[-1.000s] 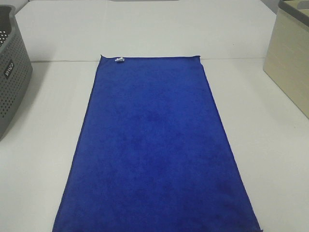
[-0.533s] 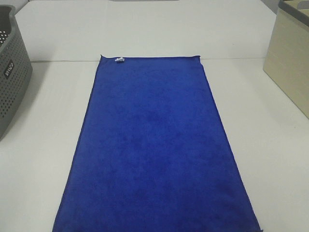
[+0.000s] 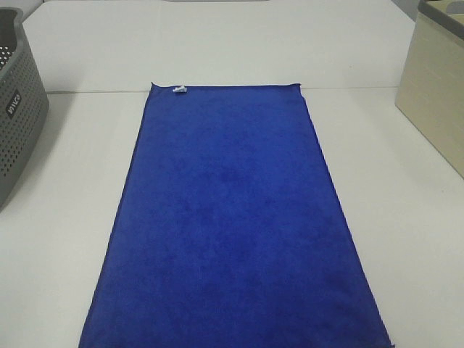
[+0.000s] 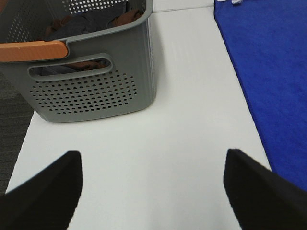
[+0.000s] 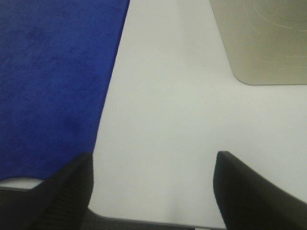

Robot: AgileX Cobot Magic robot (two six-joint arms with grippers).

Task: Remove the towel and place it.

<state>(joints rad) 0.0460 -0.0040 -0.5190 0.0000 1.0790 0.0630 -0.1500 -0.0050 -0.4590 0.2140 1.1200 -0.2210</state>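
The royal-blue towel (image 3: 232, 217) lies spread flat down the middle of the white table (image 3: 65, 217), its small white tag (image 3: 179, 90) near the far left corner. Neither arm shows in the high view. In the left wrist view the towel (image 4: 268, 72) runs along one side, and my left gripper (image 4: 153, 187) hangs open over bare table beside the grey basket. In the right wrist view the towel (image 5: 53, 81) edge lies beside my right gripper (image 5: 153, 187), which is open over bare table with nothing between its fingers.
A grey perforated basket (image 3: 18, 123) stands at the table's left edge; the left wrist view shows this basket (image 4: 91, 91) with an orange handle and dark clothes inside. A beige box (image 3: 438, 87) stands at the right edge, also the beige box (image 5: 264, 38).
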